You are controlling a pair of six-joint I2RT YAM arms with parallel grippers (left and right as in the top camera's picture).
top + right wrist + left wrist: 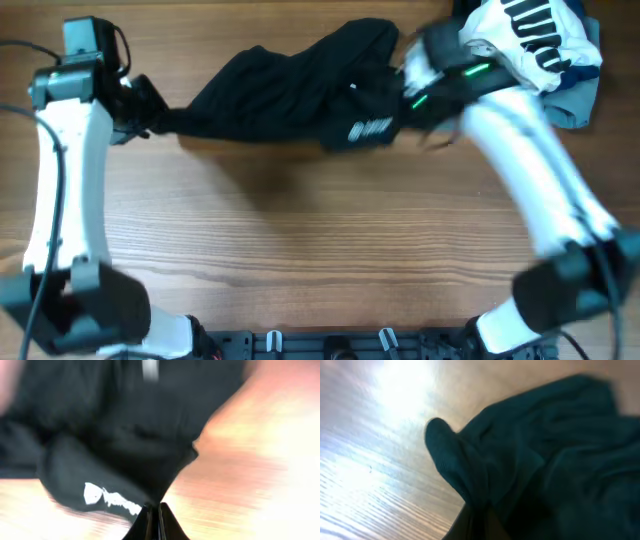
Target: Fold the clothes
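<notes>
Two grippers hold the black garment along the far side of the wooden table: the left gripper has its jaws closed on a bunched end at the left, and the right gripper has its jaws pinched on a fold just beside the white logo. The cloth hangs crumpled between them, judged to be held at two ends so it can be spread flat before folding. A striped white garment and a light blue garment lie by the right arm, in neither grasp.

Overhead is looking straight down on the table; both wrist cameras are viewing the same black garment close-up.
</notes>
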